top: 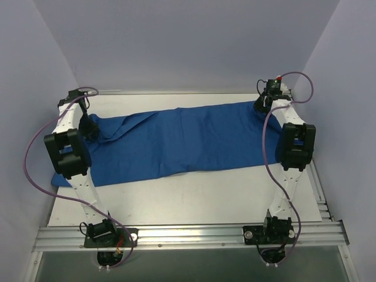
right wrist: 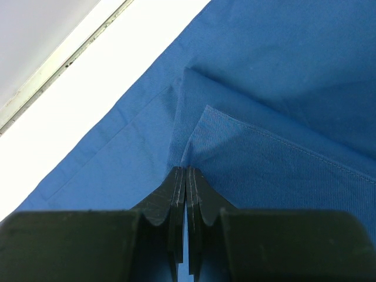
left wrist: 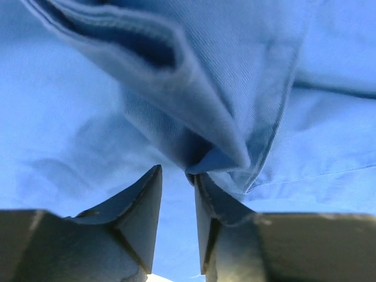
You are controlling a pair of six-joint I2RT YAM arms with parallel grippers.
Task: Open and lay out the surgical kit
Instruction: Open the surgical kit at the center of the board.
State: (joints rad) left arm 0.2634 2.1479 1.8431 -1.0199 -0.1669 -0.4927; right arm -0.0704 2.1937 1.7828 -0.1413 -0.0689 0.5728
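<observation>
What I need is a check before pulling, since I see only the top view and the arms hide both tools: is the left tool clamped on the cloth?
Observer: Not clamped. In the left wrist view the left tool shows a gap between its fingers, with a bunched fold of the blue cloth at the tips.
Operator: And the right one?
Observer: The right tool is shut, and creases in the cloth run straight into its tips, so it looks pinched.
Operator: One layer there, or more?
Observer: At least two. A hemmed edge lies over another layer just beyond the tips.
</observation>
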